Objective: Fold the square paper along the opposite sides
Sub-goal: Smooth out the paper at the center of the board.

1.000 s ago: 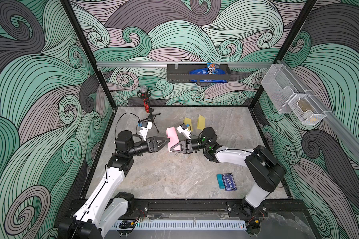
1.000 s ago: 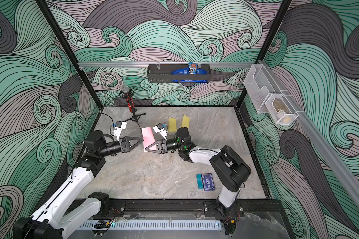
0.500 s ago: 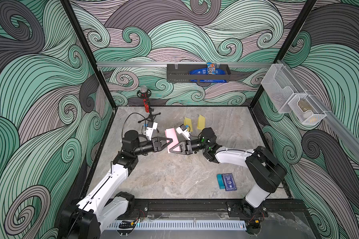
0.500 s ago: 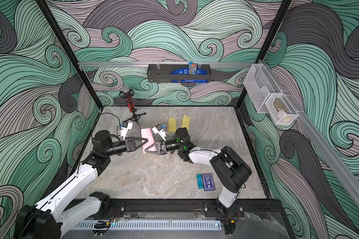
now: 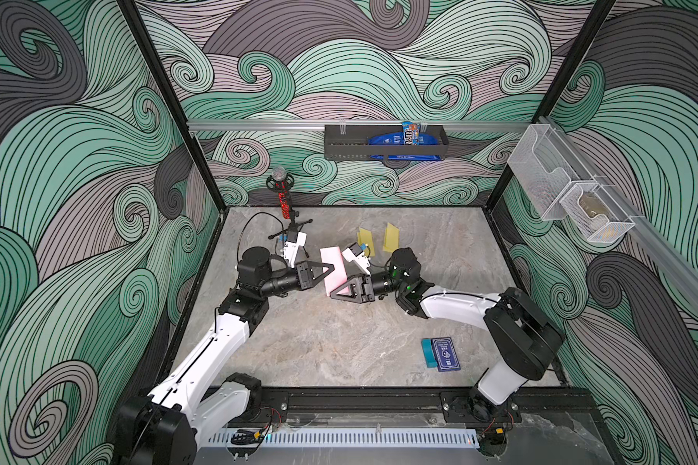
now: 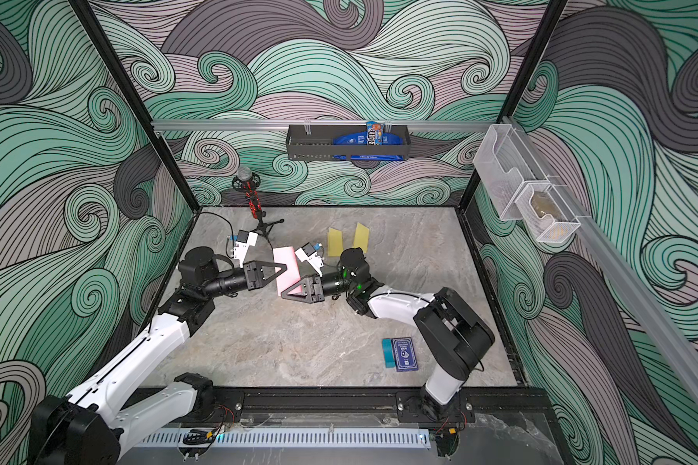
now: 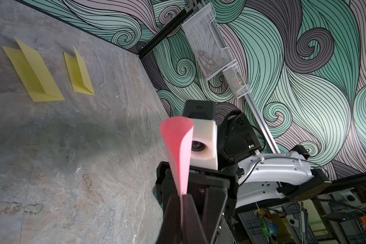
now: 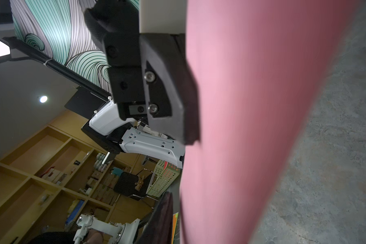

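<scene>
one pink paper [image 5: 332, 257], curled, pinched by left gripper [image 7: 181, 198]; right gripper [image 5: 335, 294] beside it, jaws unclear.

Top views evenly lit, sharp. Soft shadow cast on grey marbled tabletop [image 7: 76, 135]; pink paper sheet [image 8: 251, 126] blurred at close range.

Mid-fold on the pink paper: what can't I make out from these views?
Right tool: open or gripping the pink paper; blurred paper fills the right wrist view, too small in both top views.
Paper's edge alignment: left wrist view shows only its curled end past the left tool.
Blue box print: too small, both top views.
</scene>
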`<state>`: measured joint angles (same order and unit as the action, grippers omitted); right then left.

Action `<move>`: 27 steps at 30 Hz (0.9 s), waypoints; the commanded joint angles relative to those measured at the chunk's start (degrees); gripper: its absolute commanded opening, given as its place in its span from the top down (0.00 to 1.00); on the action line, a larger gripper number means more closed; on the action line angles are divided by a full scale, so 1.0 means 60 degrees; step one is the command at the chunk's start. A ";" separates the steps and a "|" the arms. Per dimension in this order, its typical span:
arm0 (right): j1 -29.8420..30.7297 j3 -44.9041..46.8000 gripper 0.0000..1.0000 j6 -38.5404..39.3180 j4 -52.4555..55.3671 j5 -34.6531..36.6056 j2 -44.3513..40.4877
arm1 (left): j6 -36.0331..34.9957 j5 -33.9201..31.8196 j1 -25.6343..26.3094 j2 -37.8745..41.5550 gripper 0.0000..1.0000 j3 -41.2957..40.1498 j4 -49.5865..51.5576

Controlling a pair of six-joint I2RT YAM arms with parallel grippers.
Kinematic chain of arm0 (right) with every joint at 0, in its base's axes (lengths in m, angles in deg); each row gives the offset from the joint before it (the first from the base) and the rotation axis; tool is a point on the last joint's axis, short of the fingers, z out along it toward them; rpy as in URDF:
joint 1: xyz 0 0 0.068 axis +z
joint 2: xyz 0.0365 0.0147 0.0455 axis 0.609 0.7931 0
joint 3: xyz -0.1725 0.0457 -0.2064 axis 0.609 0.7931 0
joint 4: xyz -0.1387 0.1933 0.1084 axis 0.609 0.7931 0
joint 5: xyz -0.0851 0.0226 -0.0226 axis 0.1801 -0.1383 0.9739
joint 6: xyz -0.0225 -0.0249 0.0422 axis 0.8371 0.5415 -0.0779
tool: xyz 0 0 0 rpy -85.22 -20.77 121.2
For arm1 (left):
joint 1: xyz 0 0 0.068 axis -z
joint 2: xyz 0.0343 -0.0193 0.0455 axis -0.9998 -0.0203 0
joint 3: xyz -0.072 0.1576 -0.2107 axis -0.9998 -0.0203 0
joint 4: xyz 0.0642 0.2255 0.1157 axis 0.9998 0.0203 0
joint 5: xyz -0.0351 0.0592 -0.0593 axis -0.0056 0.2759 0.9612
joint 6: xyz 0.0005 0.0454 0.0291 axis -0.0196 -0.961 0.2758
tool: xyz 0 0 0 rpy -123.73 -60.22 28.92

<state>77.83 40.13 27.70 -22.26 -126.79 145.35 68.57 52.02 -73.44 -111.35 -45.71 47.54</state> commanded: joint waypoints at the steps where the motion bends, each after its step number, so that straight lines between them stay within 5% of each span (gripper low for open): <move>1: -0.0452 0.0434 0.54 0.2023 0.1435 0.0939 -0.1271 | -0.1235 -0.0238 -0.0090 -0.0258 1.00 0.0558 0.1436; 8: -0.0684 0.3952 0.43 0.4977 -0.1617 0.3658 -0.4058 | -0.2834 -0.1142 0.0260 -0.1425 1.00 0.0383 0.3219; 12: -0.0108 0.4731 0.37 0.8325 -0.0525 0.5052 -0.4840 | -0.3133 -0.1661 0.0534 -0.2482 1.00 0.0165 0.3296; 15: 0.0099 0.4708 0.41 0.9540 0.0317 0.5695 -0.4508 | -0.3515 -0.1981 0.0761 -0.3443 1.00 0.0430 0.3799; 27: 0.0754 0.4443 0.61 1.0887 -0.0462 0.6297 -0.1607 | -0.4145 -0.3652 0.1618 -0.6191 1.00 0.1137 0.4694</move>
<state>81.59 68.61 89.14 -23.95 -90.97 133.31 46.13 34.03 -64.50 -146.69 -41.52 72.98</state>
